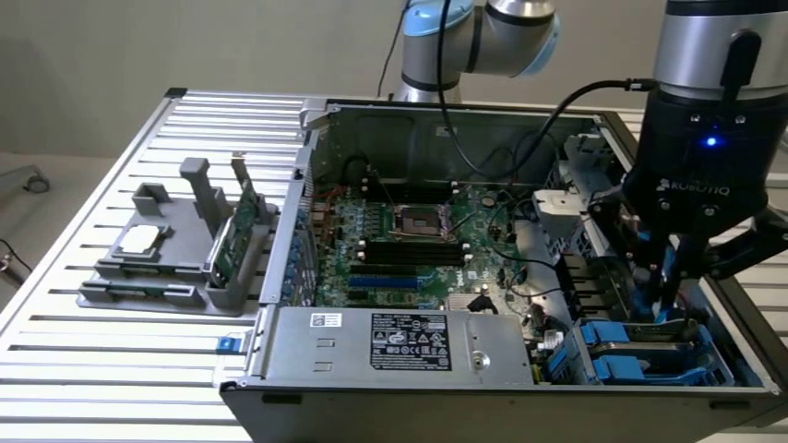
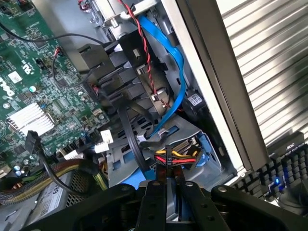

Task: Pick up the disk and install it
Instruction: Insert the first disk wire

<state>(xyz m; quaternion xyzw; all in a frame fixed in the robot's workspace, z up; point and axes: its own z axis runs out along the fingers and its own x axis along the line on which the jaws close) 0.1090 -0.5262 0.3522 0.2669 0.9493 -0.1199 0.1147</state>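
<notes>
Down in the cramped drive bay — cables close — jaws clench the disk edge-on.

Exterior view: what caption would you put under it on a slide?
Robot gripper reaching into an open computer case, over its blue-bracketed drive bay.

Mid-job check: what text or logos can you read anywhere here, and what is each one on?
"ROBOTIQ": on the body of the pincer.
"AOC": on the keyboard.
The black label on the silver box: print too small to read.
</notes>
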